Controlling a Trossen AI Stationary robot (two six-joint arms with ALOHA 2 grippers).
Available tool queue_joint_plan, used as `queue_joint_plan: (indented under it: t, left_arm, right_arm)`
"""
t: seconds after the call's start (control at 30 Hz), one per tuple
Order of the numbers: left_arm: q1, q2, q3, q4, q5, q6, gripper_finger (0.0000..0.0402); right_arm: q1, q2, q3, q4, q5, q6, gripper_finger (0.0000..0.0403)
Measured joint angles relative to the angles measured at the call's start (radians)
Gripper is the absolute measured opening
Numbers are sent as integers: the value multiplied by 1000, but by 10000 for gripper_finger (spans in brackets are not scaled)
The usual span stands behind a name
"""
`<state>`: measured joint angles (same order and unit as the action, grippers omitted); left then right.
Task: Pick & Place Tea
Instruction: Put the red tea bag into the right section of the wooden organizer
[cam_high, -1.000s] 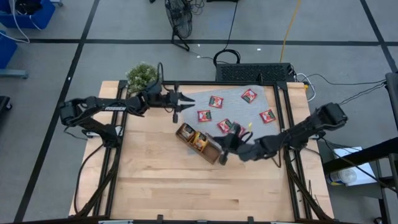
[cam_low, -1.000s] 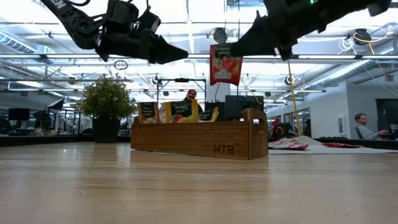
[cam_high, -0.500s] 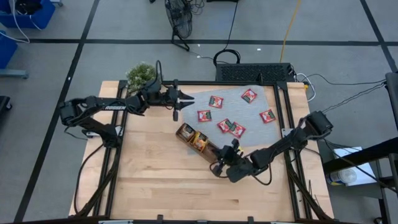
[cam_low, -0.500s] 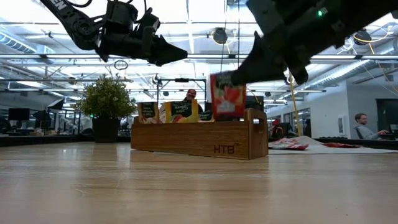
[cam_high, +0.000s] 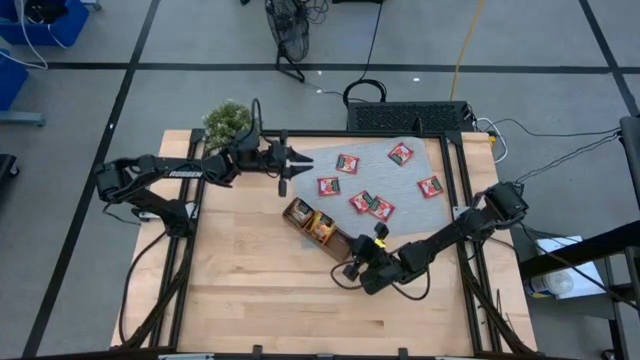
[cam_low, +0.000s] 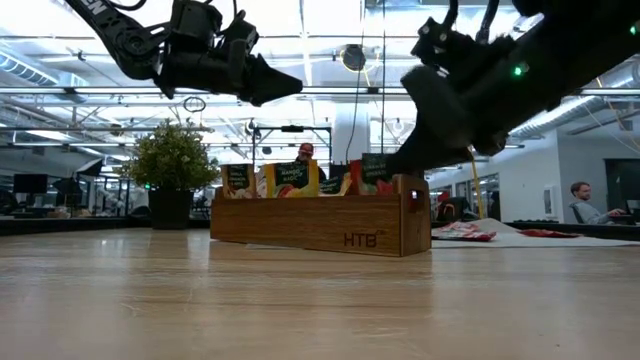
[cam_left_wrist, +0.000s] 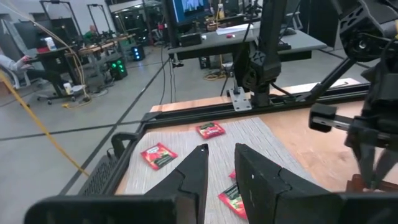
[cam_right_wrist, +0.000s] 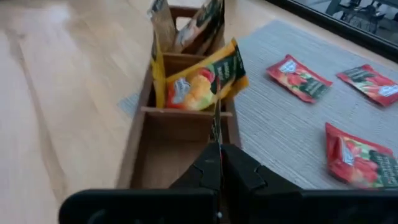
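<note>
Since a second ago the red sachet (cam_low: 376, 172) has come down from mid-air; we see it edge-on, upright, dipping into the tray (cam_low: 320, 222)'s near empty compartment, clenched in our right end effector (cam_right_wrist: 219, 163). At ten o'clock, our left end effector (cam_high: 300, 160) hovers part-open, empty.

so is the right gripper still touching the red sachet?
Touching. Right wrist view shows the right gripper shut on the red sachet's edge, over the tray's empty end compartment.
</note>
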<state>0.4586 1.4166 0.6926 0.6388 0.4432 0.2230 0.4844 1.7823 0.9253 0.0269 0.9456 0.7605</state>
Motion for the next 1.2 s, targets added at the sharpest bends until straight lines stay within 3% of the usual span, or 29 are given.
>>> queue_joint_plan:
  t: [0.67,1.2]
  left_arm:
    - [-1,1,0,-1,0,1,85]
    - [-1,1,0,-16,0,0,85]
  right_arm:
    - [-31,0,0,-25,-33,-35,6]
    - [-34,-40,0,-24,1,-99,141]
